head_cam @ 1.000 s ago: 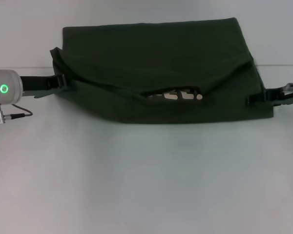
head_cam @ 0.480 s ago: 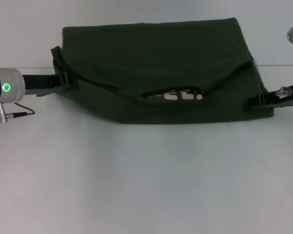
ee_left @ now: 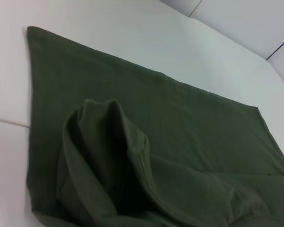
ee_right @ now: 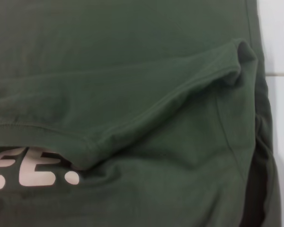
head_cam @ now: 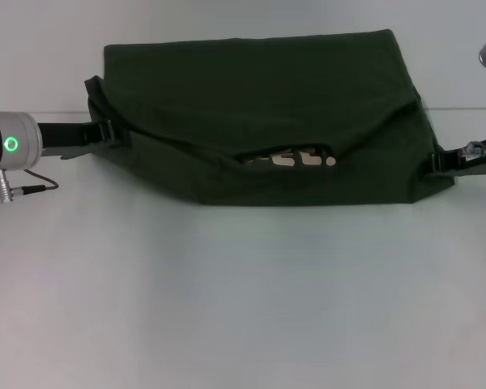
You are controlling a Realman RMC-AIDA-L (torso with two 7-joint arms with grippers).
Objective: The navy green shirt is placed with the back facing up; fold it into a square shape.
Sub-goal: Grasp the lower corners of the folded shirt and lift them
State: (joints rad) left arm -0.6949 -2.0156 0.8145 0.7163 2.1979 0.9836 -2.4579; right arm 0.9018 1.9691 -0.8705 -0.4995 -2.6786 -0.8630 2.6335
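The shirt (head_cam: pixel 259 113) lies on the white table (head_cam: pixel 243 292), toward its far side, folded into a broad block that is wider than it is deep. A top layer is folded over from the near side; its hem sags in the middle and leaves a gap through which pale lettering (head_cam: pixel 296 159) shows. In the right wrist view the same hem (ee_right: pixel 146 111) runs diagonally across the cloth, with the letters (ee_right: pixel 35 172) just beneath it.

The left gripper (head_cam: pixel 105 134) sits at the left edge of the shirt, its dark fingers against the bunched corner of the upper layer. It is clamped on the fabric. The left wrist view shows that corner raised into a rumpled, hollow fold (ee_left: pixel 104 156) above the flat lower layer.

The right gripper (head_cam: pixel 449 160) is at the right edge of the shirt, near the front corner, touching or just beside the cloth. Its state cannot be told. A thin seam in the table surface (head_cam: pixel 57 112) runs left to right and passes under the shirt.
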